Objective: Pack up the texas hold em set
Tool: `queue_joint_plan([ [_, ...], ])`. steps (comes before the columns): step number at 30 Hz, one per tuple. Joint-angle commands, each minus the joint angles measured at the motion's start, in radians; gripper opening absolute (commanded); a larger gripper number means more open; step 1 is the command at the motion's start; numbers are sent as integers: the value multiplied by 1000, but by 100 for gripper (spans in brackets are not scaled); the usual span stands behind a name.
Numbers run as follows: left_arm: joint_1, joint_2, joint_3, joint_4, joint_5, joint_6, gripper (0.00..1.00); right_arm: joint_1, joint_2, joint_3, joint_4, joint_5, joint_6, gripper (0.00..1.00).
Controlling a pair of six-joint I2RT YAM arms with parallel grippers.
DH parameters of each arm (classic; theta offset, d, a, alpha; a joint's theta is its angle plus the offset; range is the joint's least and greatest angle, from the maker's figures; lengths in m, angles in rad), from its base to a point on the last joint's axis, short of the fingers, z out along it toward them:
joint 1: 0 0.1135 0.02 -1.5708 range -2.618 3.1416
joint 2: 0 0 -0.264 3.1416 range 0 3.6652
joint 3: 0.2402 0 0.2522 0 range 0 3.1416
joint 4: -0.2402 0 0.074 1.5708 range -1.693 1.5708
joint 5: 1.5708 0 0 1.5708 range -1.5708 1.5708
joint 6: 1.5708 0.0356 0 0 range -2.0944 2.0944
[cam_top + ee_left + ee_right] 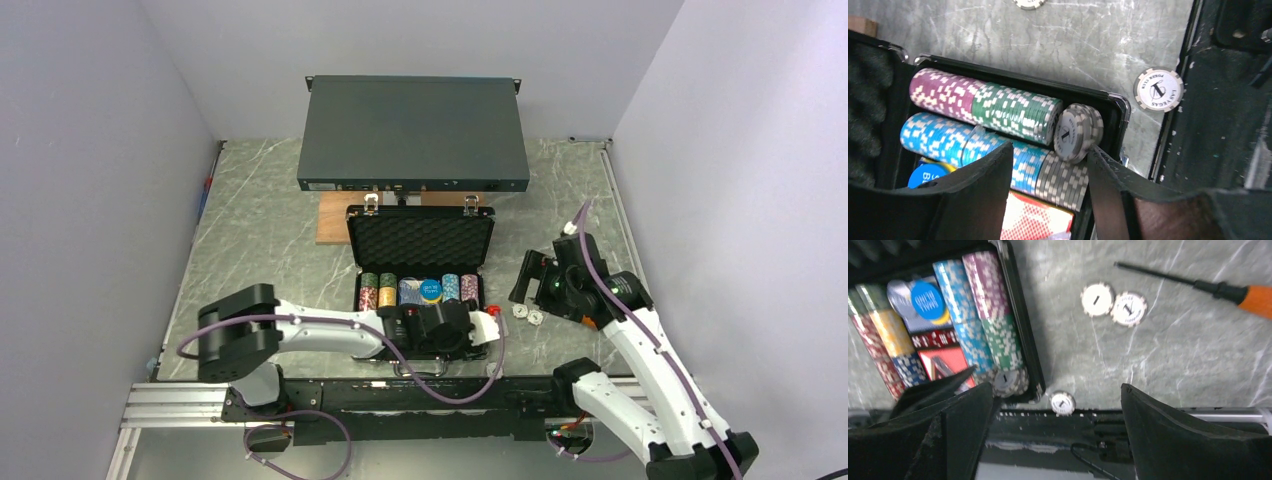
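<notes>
The case point(420, 240) is sitting open in the middle of the table point(270, 220). Its foam lid is leaning back toward the far edge, where the rack box point(413, 130) is lying over a wooden board point(330, 220). Chip rows are filling the tray: purple chips point(940, 92) and green chips point(1013, 112) are sharing one row, with blue chips point(938, 137) in the row beside it. A blue disc point(928, 300) and a red card deck point(1035, 220) are lying next to those.

The left claw point(1048, 149) is hanging over the case's near right corner, released, its fingers standing apart and gripping nothing. A short stack of grey chips point(1075, 132) is lying tilted at the end of the green row, just beside one fingertip.

The right claw point(1054, 387) is hovering over the table to the right of the case, spread wide and empty.

A loose chip point(1158, 90) is lying flat on the table just outside that corner of the case, near the table's near edge. A pair of chips point(1096, 300) is lying side by side further right, and a screwdriver point(1228, 290) is lying beyond them.
</notes>
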Motion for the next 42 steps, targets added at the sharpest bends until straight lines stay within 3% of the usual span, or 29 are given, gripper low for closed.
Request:
queue_joint_plan([
  [1,-6,-172,-53,115,23,-85,61,27,3,-33,-101,-161,-23,99],
  [6,-1,-376,-164,210,62,-156,66,75,-17,-114,-151,-253,-46,93],
  [8,4,-451,-210,247,64,-207,67,145,-9,-158,-128,-257,-2,86],
  [14,9,-651,-325,293,47,-288,70,461,88,-248,22,-150,201,79],
  [17,10,-746,-390,324,21,-335,72,647,154,-247,73,25,325,78],
  [22,12,-848,-442,305,-20,-405,74,777,242,-260,174,147,395,74],
  [30,13,-881,-438,248,-16,-418,77,797,281,-335,279,189,425,59],
  [42,14,-864,-424,220,-13,-425,79,798,325,-378,311,159,421,54],
])
